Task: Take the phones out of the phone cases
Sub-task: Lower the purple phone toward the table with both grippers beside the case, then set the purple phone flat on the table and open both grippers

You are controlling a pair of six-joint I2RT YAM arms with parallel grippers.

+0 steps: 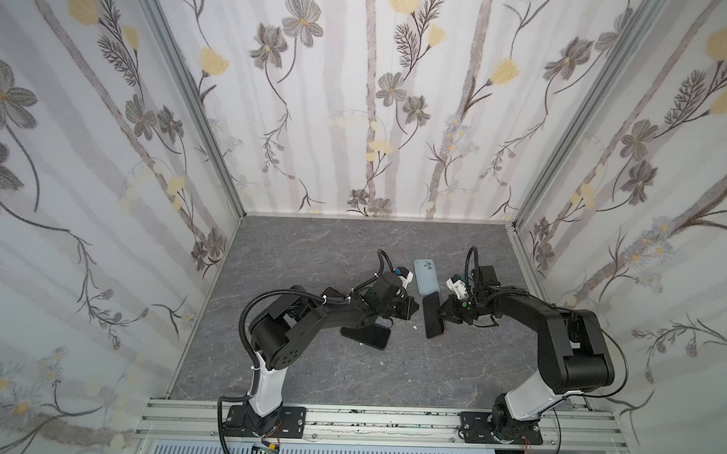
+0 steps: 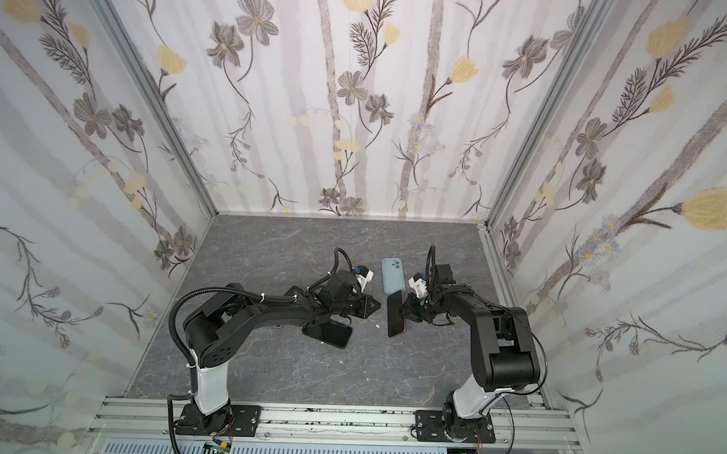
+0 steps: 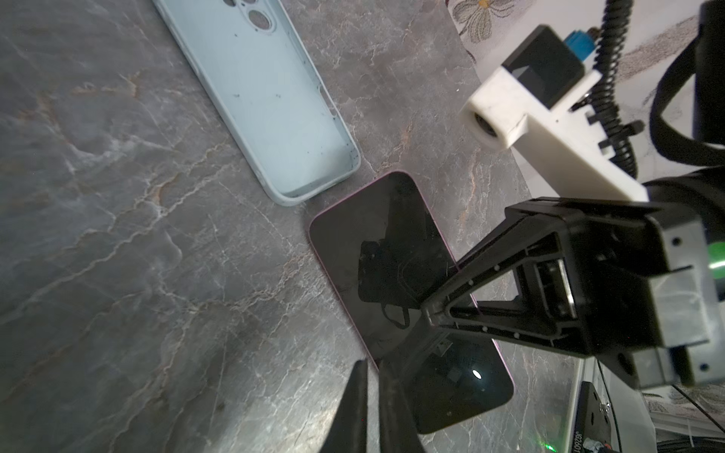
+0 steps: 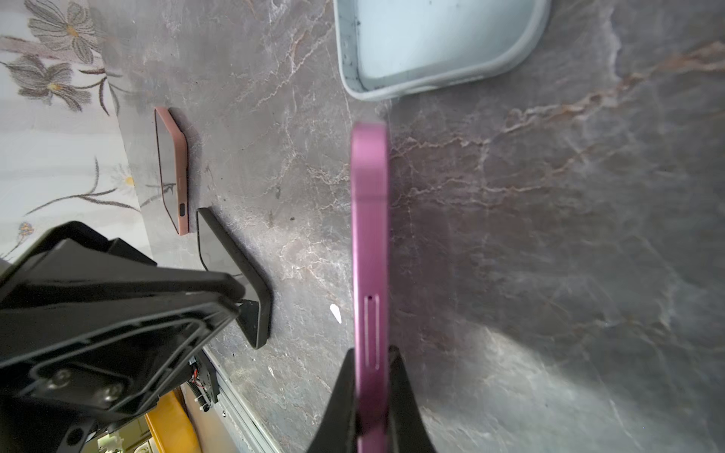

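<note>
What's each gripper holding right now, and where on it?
Right gripper pinches the pink phone across its two faces at one long edge, by the SIM tray slot. Left gripper is shut on nothing.

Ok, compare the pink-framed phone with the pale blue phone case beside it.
The pink-framed phone is clamped in the right gripper; the pale blue case lies free on the table. The phone shows a dark glossy screen; the case shows an empty matte interior. Both are rounded rectangles of similar outline.
</note>
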